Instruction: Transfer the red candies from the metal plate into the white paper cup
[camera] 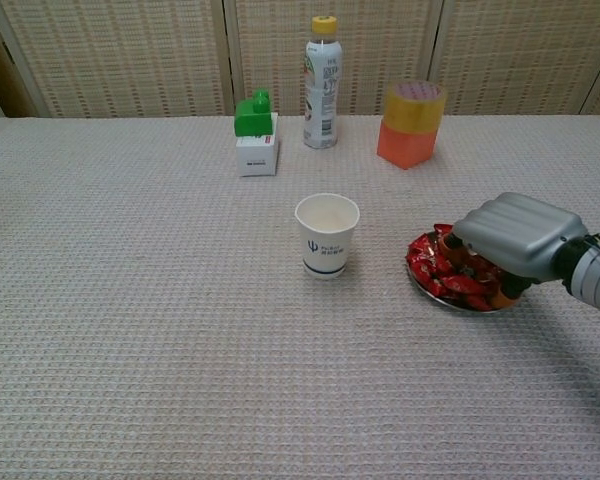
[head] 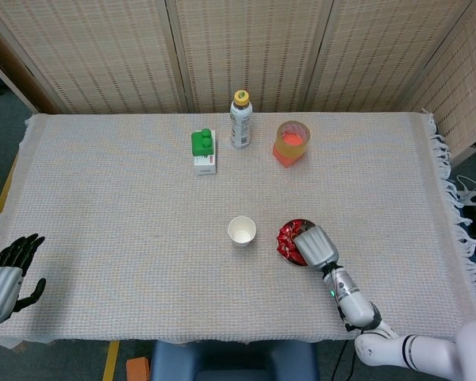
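Step in hand, as judged: gathering red candies [camera: 442, 272] from the metal plate [camera: 450, 301], set on the counter [camera: 140, 320] toward the near edge and right of centre. Right hand [camera: 515, 235] lowered over the plate, fingers [camera: 458, 252] curled down into the pile; cannot tell whether a candy is clamped, since the back of the hand hides the fingertips. Left hand [head: 6, 274] parked at the near-left corner, fingers apart, holding nothing.

White paper cup [camera: 327, 235] upright, mouth open, near the plate on its left and apart from it.

Next move, as judged: secure a candy, lift clear of the plate rim, carry left over the cup mouth, release.

Open room: bare cloth between plate and cup, nothing standing in the path. Bottle [camera: 321, 82], green-topped box [camera: 255, 135] and orange container [camera: 409, 125] grouped toward the far edge, well apart from the route. Near edge close behind the right forearm.
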You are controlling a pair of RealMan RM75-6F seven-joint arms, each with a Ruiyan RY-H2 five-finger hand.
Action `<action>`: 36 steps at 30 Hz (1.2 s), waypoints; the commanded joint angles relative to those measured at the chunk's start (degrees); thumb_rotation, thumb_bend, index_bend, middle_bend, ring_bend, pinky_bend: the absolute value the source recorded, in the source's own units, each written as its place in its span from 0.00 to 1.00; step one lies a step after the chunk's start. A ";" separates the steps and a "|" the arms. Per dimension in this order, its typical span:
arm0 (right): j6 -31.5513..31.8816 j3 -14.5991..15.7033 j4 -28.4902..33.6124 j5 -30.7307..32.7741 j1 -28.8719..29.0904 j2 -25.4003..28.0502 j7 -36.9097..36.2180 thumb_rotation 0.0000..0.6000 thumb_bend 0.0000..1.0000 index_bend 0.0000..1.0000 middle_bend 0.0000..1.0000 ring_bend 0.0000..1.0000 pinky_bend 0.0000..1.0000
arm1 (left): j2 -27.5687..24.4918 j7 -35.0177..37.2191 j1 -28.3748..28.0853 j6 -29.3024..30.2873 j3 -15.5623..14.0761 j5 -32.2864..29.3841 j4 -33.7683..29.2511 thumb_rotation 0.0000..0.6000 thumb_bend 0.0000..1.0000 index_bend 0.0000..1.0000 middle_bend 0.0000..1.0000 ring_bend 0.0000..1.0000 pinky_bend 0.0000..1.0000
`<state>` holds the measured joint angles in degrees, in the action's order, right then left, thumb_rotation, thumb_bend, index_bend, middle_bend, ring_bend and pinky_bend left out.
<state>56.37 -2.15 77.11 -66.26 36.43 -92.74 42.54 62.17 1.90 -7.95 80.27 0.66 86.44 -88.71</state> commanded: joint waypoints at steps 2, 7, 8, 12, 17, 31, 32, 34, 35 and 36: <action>-0.06 -0.06 -0.34 0.23 0.11 -0.22 0.39 1.00 0.24 0.53 0.47 0.52 0.82 | -0.09 -0.01 0.00 -0.07 -0.03 -0.06 -0.12 1.00 0.44 0.00 0.00 0.00 0.14; -0.27 0.04 -0.81 0.62 0.28 -0.61 1.28 1.00 0.29 0.59 0.50 0.56 0.85 | -0.23 -0.15 -0.09 -0.40 -0.08 -0.22 -0.30 1.00 0.45 0.00 0.00 0.00 0.14; -0.25 0.00 -0.90 0.70 0.31 -0.70 1.43 1.00 0.29 0.61 0.51 0.56 0.85 | -0.25 -0.14 -0.08 -0.40 -0.09 -0.23 -0.31 1.00 0.45 0.00 0.00 0.00 0.14; -0.18 -0.16 -1.39 0.92 0.43 -1.25 1.68 1.00 0.31 0.67 0.54 0.59 0.86 | -0.39 0.04 0.01 -0.25 -0.14 -0.15 -0.41 1.00 0.45 0.00 0.00 0.00 0.14; -0.12 -0.40 -1.90 1.15 0.65 -1.84 2.07 1.00 0.32 0.72 0.57 0.61 0.88 | -0.51 0.31 0.09 -0.07 -0.20 0.00 -0.38 1.00 0.45 0.00 0.00 0.00 0.14; -0.13 -1.33 -2.26 2.58 0.98 -2.08 2.44 1.00 0.38 0.83 0.65 0.66 0.88 | -0.62 0.66 0.17 0.14 -0.24 0.17 -0.26 1.00 0.46 0.00 0.00 0.00 0.14; -0.09 -1.42 -2.06 2.66 0.99 -1.95 2.35 1.00 0.38 0.84 0.65 0.66 0.88 | -0.60 0.65 0.17 0.12 -0.24 0.16 -0.25 1.00 0.46 0.00 0.00 0.00 0.14; 0.02 -1.61 -1.67 2.73 1.01 -1.69 2.10 1.00 0.38 0.84 0.66 0.66 0.88 | -0.59 0.62 0.17 0.13 -0.23 0.15 -0.23 1.00 0.46 0.00 0.00 0.00 0.14; 0.09 -1.70 -1.46 2.73 1.02 -1.54 1.95 1.00 0.38 0.84 0.66 0.66 0.88 | -0.59 0.62 0.17 0.14 -0.23 0.15 -0.23 1.00 0.46 0.00 0.00 0.00 0.14; 0.16 -1.80 -1.16 2.70 1.04 -1.30 1.79 1.00 0.38 0.84 0.66 0.66 0.88 | -0.59 0.63 0.18 0.15 -0.23 0.13 -0.23 1.00 0.46 0.00 0.00 0.00 0.14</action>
<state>56.48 -3.88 75.85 -63.56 37.46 -94.15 44.43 61.58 2.53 -7.77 80.42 0.44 86.57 -88.94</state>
